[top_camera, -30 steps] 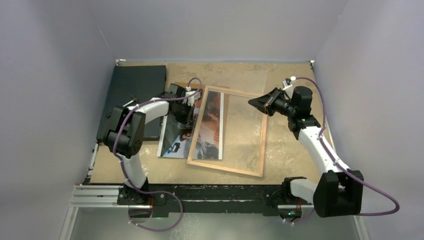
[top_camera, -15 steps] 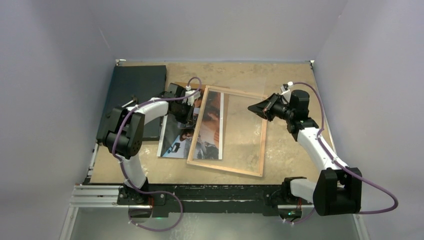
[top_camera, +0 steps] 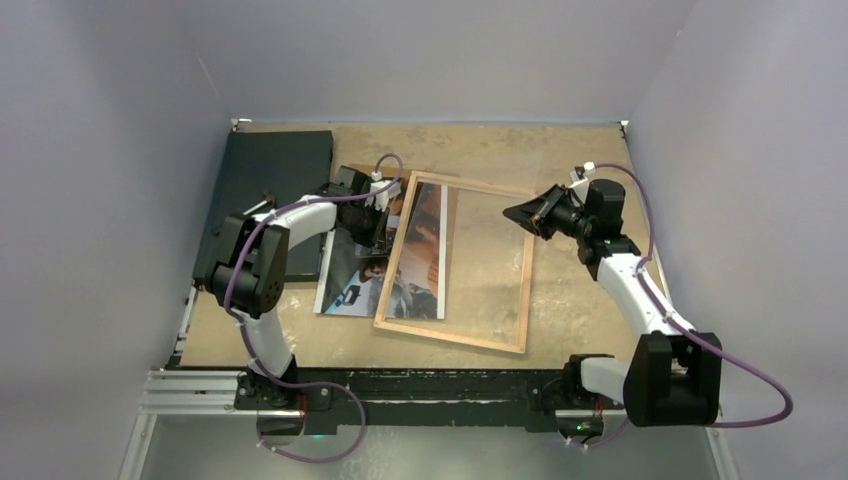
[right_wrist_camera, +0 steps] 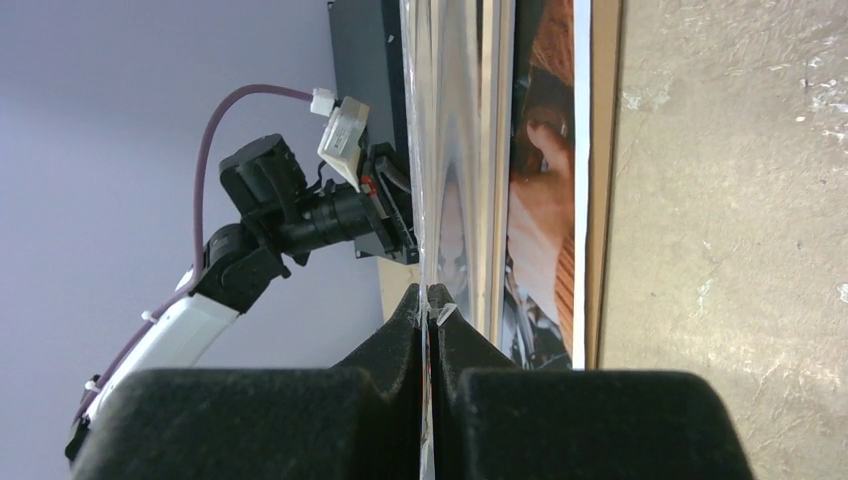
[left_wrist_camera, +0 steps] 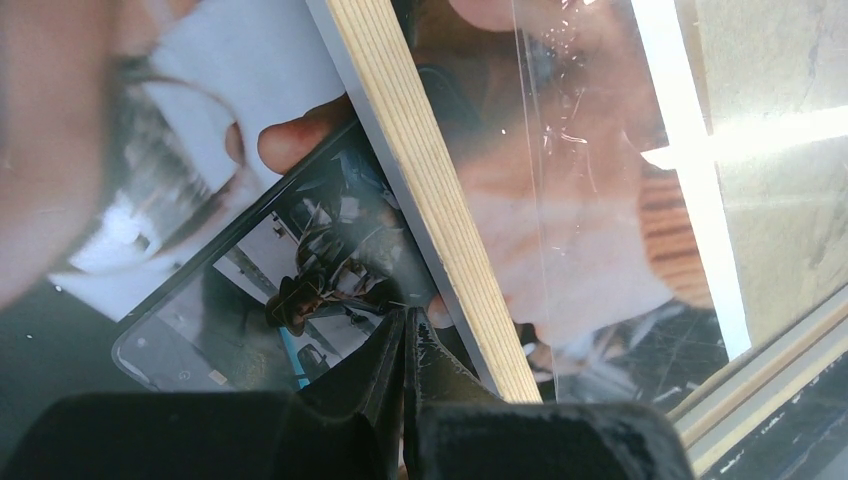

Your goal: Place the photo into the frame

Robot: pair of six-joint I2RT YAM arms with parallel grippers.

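Note:
The photo lies face up on the table, its right part under the frame, which lies back side up with its wooden rails showing. My left gripper is shut, its tips resting on the photo right beside the frame's left rail; nothing shows between its jaws. My right gripper hovers over the frame's far right part, shut on the edge of a thin clear pane that it holds tilted up. Past the right gripper the photo shows.
A flat black board lies at the back left, partly under my left arm. Grey walls close in the tan table on three sides. The left arm shows beyond the pane in the right wrist view.
My right gripper has come down a little with the clear pane in its grip. The left gripper, photo and frame have not moved.

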